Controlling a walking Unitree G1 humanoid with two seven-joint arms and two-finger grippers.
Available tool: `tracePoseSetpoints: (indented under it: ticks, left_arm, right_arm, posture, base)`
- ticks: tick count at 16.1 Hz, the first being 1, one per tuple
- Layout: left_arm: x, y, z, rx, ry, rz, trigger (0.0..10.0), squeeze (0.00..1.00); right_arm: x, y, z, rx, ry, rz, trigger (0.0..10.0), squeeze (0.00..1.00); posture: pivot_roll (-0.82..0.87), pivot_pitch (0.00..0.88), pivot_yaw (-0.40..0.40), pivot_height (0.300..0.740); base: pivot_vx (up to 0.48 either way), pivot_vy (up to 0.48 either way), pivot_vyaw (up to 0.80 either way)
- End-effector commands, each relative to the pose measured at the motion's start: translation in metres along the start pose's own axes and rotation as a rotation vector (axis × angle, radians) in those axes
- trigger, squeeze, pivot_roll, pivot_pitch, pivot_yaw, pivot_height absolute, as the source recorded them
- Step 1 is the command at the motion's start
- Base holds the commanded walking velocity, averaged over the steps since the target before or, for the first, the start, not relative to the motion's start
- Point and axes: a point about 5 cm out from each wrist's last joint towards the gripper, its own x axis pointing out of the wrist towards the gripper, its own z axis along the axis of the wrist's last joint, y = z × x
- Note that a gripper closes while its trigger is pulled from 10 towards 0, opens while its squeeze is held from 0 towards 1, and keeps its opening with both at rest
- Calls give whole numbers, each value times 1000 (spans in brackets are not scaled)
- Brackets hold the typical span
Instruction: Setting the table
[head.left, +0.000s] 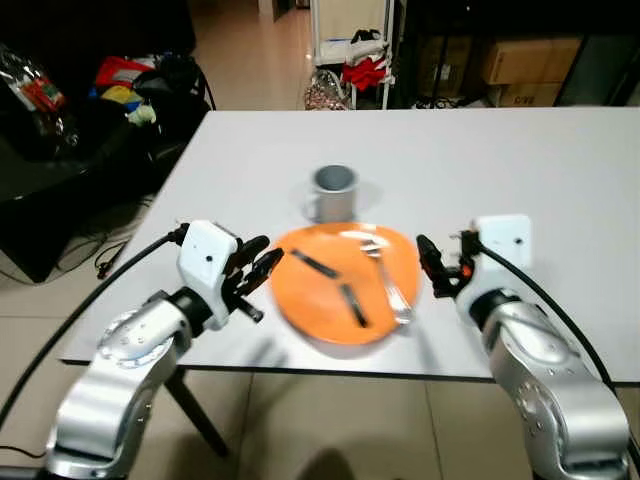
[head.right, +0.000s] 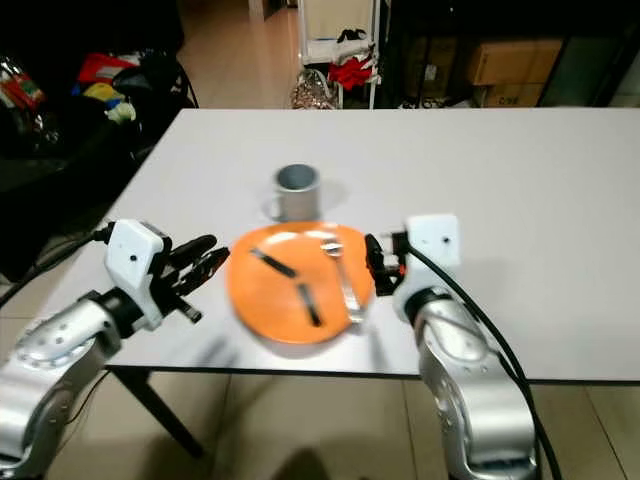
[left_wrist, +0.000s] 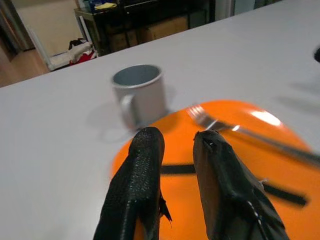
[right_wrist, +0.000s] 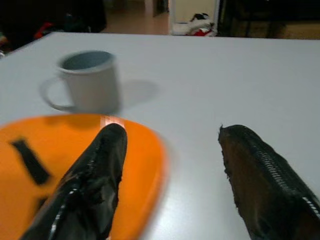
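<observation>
Plate (head.left: 345, 283) at desk (head.left: 520, 160) near edge, fork (head.left: 388, 275) on its 3 o'clock side, long axis 12–6 | we judge right gripper (head.left: 432, 264) nearer, jaws wide, empty | left gripper (head.left: 258, 268) at 9 o'clock, jaws slightly apart, empty.

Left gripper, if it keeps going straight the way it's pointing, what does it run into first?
Probably nothing on the table; it would pass over the orange plate. The left gripper sits just off its rim, fingers aimed across it. The black strips and the fork lie further along, with the grey mug beyond; the gripper is well above the plate.
</observation>
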Motion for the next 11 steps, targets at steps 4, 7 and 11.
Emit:
tracePoseSetpoints:
  ticks: [4,7,11]
  left_arm:
    - [-3,7,3,2,-4,84,10000,0]
    - [-3,11,2,-30,-14,145,10000,0]
    - [-6,14,6,-6,-35,204,10000,0]
  right_arm:
    - [-3,8,2,42,-89,113,10000,1000]
    - [-4,14,0,63,-107,171,10000,1000]
    - [-5,18,-7,88,-89,232,10000,1000]
  posture:
    - [45,0,50,740]
    - [60,0,37,740]
    - [68,0,37,740]
  base:
    - [0,-460,0]
    - [0,-149,267]
    - [0,0,800]
